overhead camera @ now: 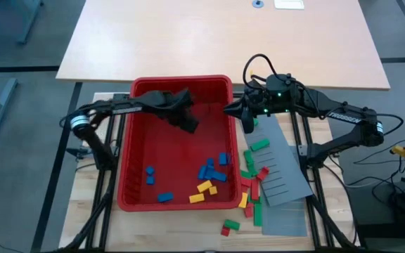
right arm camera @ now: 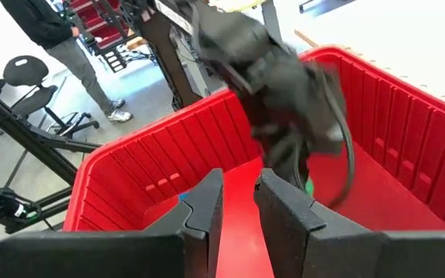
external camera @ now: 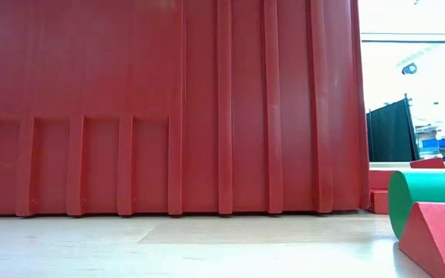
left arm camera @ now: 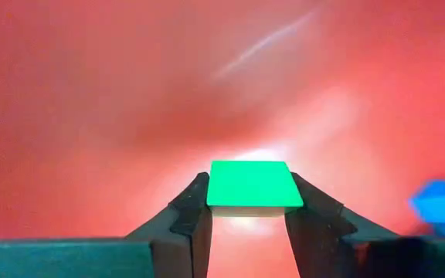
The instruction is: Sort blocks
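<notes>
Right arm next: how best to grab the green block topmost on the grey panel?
Likely from straight above, pinching the green block across its narrow width at mid-length: it lies flat and slanted on the grey panel, long sides clear.

Behind the wooden work table (overhead camera: 90,211) we see a large pale desk (overhead camera: 188,35) on a grey floor (overhead camera: 20,105). Beside this desk stand a black office chair (right arm camera: 23,73), a person (right arm camera: 68,38) and dark partitions (external camera: 391,131) under bright ceiling light.

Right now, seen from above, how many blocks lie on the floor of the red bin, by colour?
Blue blocks: about 7, some bunched
Yellow blocks: 3
Total: about 10
One green block, held in the left gripper, is not counted.
</notes>
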`<state>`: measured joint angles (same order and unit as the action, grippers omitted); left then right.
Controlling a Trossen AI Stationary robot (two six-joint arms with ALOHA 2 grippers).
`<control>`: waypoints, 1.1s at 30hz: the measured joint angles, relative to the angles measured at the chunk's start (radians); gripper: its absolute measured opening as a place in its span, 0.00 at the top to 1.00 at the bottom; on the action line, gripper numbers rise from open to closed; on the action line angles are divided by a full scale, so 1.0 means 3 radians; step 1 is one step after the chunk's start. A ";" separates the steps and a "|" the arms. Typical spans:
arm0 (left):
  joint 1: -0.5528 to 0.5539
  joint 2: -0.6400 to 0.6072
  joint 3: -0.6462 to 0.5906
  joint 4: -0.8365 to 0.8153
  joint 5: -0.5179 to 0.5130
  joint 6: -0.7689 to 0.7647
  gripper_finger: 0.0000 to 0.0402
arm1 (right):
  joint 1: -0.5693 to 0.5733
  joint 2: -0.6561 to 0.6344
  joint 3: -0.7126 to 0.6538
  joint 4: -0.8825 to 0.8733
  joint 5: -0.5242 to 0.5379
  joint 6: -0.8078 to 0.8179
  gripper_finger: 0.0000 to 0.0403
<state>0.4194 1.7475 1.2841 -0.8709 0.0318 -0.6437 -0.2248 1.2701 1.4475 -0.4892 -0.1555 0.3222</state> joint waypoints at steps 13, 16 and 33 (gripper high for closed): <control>-0.0111 -0.0749 0.0531 0.0654 0.0091 0.0289 0.72 | -0.0009 -0.0133 0.0000 -0.0004 0.0277 -0.0157 0.79; -0.0180 -0.0746 0.0656 0.0835 0.0218 0.0323 0.72 | -0.0009 -0.0238 0.0000 -0.0004 0.0427 -0.0179 0.78; -0.0615 -0.0224 0.0918 0.1639 0.0682 0.0358 0.72 | -0.0009 -0.0944 0.0000 -0.0024 0.0961 -0.0177 0.82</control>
<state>0.2349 1.6804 1.5594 -0.3793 0.2366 -0.5362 -0.2276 0.9868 1.4475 -0.4965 0.1328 0.2691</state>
